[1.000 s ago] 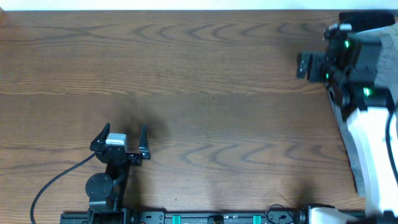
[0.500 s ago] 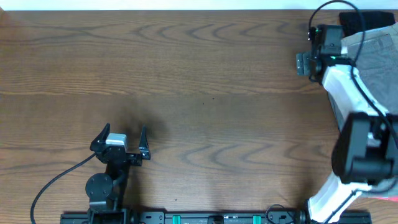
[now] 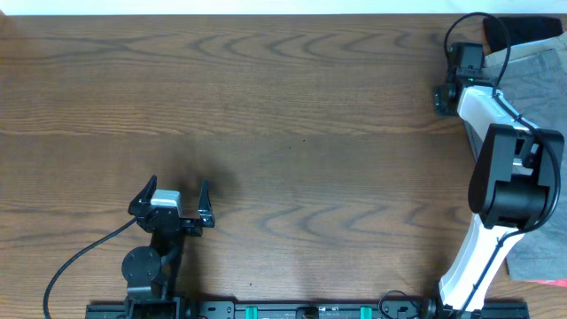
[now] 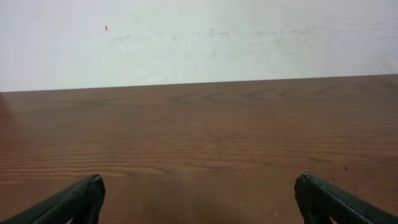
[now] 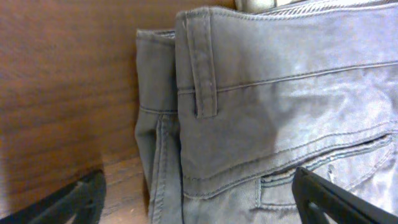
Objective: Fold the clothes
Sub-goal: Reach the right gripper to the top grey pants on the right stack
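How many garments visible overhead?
3, all at the right edge: grey shorts mid-edge, black piece top corner, red sliver bottom corner. The right arm may hide more.

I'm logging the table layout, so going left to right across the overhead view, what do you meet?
In order: left claw → wooden table → right claw → grey shorts.
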Robot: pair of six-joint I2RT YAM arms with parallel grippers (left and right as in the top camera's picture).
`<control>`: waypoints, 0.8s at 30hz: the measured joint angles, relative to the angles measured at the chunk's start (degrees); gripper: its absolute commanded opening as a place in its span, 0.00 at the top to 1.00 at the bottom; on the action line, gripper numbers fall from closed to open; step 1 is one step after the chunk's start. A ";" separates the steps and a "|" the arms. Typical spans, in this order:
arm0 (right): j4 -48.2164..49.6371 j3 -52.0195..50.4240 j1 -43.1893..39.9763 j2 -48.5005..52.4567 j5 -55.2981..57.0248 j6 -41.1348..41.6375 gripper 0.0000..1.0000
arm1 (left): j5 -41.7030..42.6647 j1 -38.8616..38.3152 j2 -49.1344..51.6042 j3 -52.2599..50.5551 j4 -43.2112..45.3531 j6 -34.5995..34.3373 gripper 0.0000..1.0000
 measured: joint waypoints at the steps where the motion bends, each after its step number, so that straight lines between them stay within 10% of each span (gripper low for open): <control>1: 0.13 0.13 -0.15 0.13 -0.02 -0.09 0.22 | 0.00 0.00 0.00 0.00 0.00 0.00 0.02; 13: -1.14 0.24 -1.31 1.40 -1.86 3.50 0.99 | -0.02 0.00 0.00 0.00 0.00 0.02 0.02; 24: -14.86 9.22 -1.33 1.42 -2.05 10.36 0.99 | -0.02 0.00 0.00 0.00 0.00 0.15 0.02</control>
